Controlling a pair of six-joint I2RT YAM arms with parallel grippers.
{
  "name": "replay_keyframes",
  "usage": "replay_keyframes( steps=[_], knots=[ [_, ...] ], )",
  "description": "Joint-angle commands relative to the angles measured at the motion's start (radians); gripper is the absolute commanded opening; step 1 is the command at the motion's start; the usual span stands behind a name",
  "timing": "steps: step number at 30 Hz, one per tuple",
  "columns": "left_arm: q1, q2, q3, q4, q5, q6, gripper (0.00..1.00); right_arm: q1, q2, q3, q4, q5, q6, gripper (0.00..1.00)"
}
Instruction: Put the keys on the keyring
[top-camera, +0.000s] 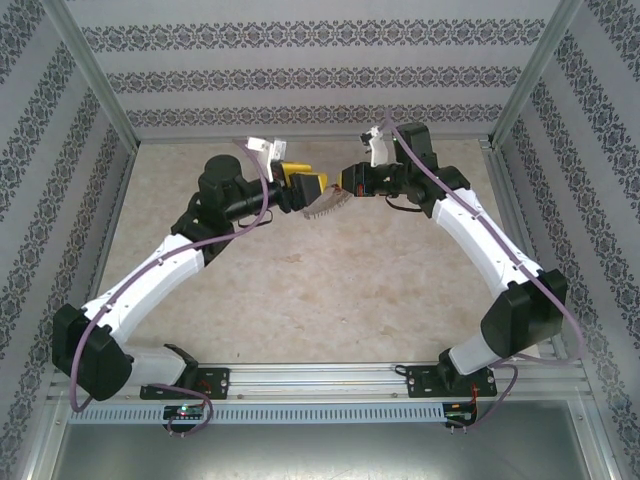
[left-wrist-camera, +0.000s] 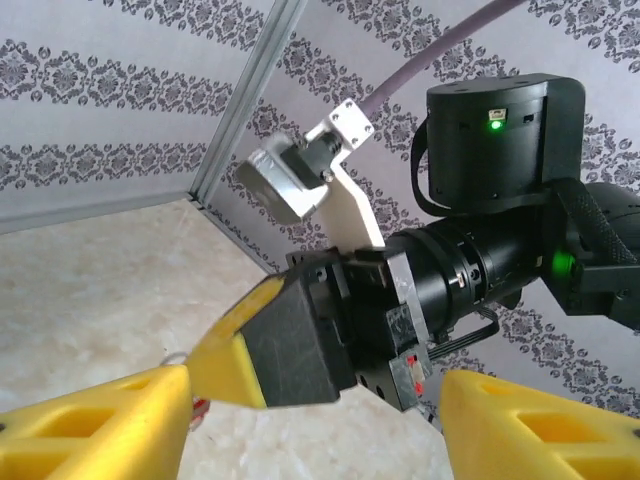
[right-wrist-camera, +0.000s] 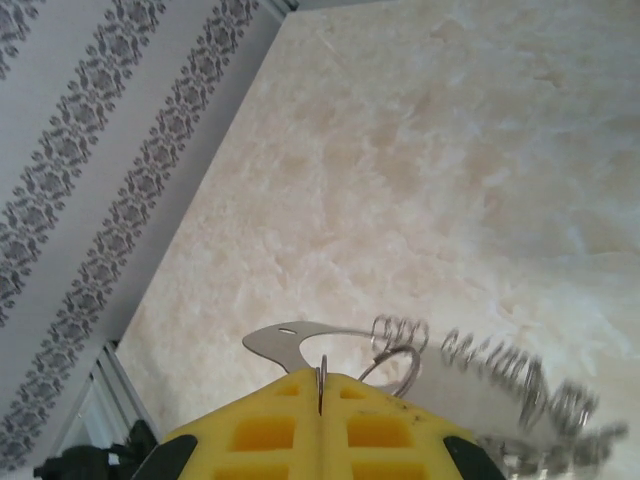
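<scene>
Hanging over the far middle of the table (top-camera: 300, 290), the left gripper (top-camera: 303, 186) is seen with its yellow fingers (left-wrist-camera: 100, 425) spread wide and nothing held. Just to its right, the keyring (right-wrist-camera: 490, 372) is pinched in the tightly closed right gripper (right-wrist-camera: 322, 380), coiled bits dangling.

Beige marbled counter (top-camera: 300, 290), grey damask-striped wallpaper walls (top-camera: 300, 60) on three sides, aluminium corner posts (top-camera: 95, 75), slotted aluminium rail (top-camera: 320, 385) along the near edge.
</scene>
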Motion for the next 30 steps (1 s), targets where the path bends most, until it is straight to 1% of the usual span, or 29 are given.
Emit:
replay_keyframes(
  steps=[1,4,8,10,14,18,21,30],
  knots=[
    [0.046,0.052,0.040,-0.125,0.116,0.134,0.60,0.004,0.018,0.070,-0.086,-0.055,-0.106,0.00],
    [0.083,0.090,0.055,-0.136,0.220,0.210,0.55,0.004,0.038,0.118,-0.175,-0.076,-0.208,0.00],
    [0.118,0.155,0.119,-0.229,0.336,0.317,0.49,-0.005,0.057,0.169,-0.271,-0.067,-0.327,0.00],
    [0.128,0.192,0.158,-0.271,0.395,0.358,0.46,-0.010,0.057,0.177,-0.291,-0.077,-0.382,0.00],
    [0.137,0.247,0.240,-0.349,0.476,0.415,0.42,-0.018,0.024,0.159,-0.274,-0.169,-0.480,0.00],
    [0.138,0.293,0.318,-0.405,0.549,0.444,0.41,-0.039,0.016,0.175,-0.260,-0.247,-0.500,0.00],
    [0.138,0.326,0.369,-0.454,0.602,0.463,0.40,-0.045,0.020,0.194,-0.260,-0.278,-0.512,0.00],
    [0.131,0.365,0.403,-0.491,0.652,0.478,0.40,-0.058,0.028,0.230,-0.258,-0.345,-0.533,0.00]
  ],
)
